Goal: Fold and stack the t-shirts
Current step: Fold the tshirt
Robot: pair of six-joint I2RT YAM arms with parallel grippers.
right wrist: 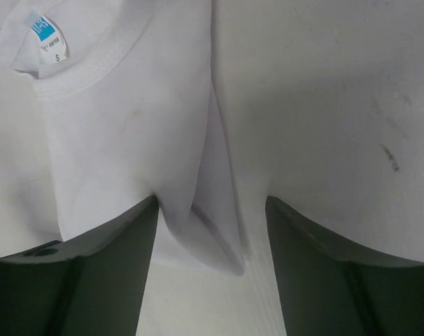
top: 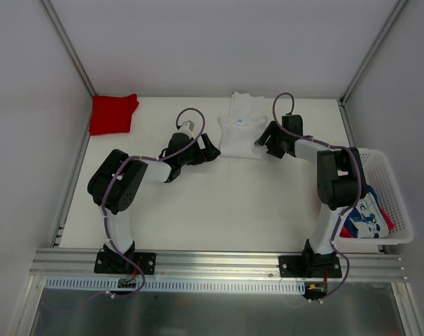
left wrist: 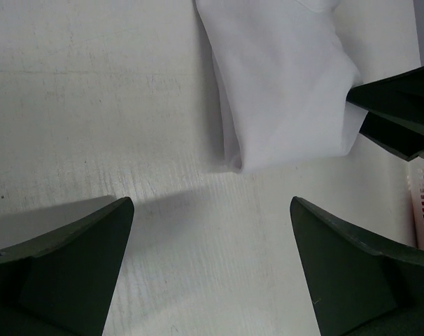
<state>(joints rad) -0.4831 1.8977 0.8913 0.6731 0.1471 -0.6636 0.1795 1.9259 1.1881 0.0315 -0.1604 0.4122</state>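
White t-shirt (top: pixel 241 129) lies at the far middle of the table (top: pixel 198 210), with 1 gripper at each near corner.
Top view: the left gripper (top: pixel 213 150) sits just beside the shirt's near-left corner and the right gripper (top: pixel 261 140) is at its near-right edge. A folded red t-shirt (top: pixel 114 113) lies in the far-left corner, and a blue t-shirt with white print (top: pixel 362 217) lies in the white basket (top: pixel 397 182) on the right. Left wrist view: the left gripper's 2 fingers (left wrist: pixel 79 266) stand wide apart over bare table, holding nothing, with the shirt's folded corner just beyond them and the right gripper at the shirt's right edge. Right wrist view: the right gripper's fingers (right wrist: pixel 93 273) are apart, with a fold of the white shirt's edge lying between them, unpinched. The neck label (right wrist: pixel 47 35) shows at the upper left.
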